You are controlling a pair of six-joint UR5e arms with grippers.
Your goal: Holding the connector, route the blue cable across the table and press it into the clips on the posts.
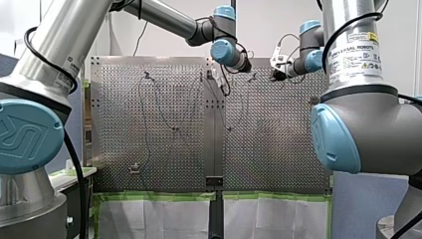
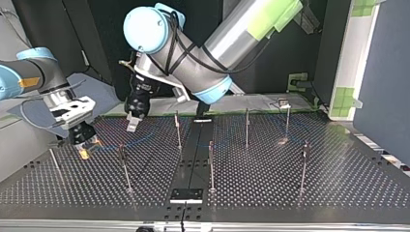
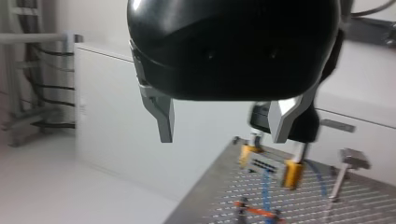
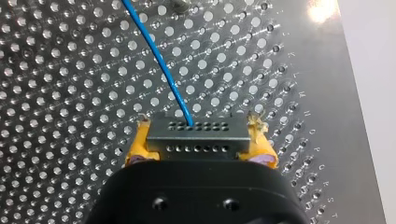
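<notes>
- table (image 4: 70,93): perforated sheet metal, bright, with specular glare spots.
- blue cable (image 4: 159,60): smooth plastic jacket, slight gloss.
- connector (image 4: 198,140): grey, matt shell that looks metallic.
- right gripper (image 4: 200,126): matt black housing; pads (image 4: 137,147) yellow, rubbery, with rough frayed edges.
- left gripper (image 3: 224,135): glossy black plastic body; fingers (image 3: 164,119) bare grey metal, satin finish.
- posts (image 2: 211,164): thin metal rods, dull sheen.

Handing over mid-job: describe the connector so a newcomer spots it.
On the perforated table, at the top view's left, my right gripper sits low. Between its yellow pads is the connector: a small grey block with rows of holes, blue cable leaving it.
</notes>
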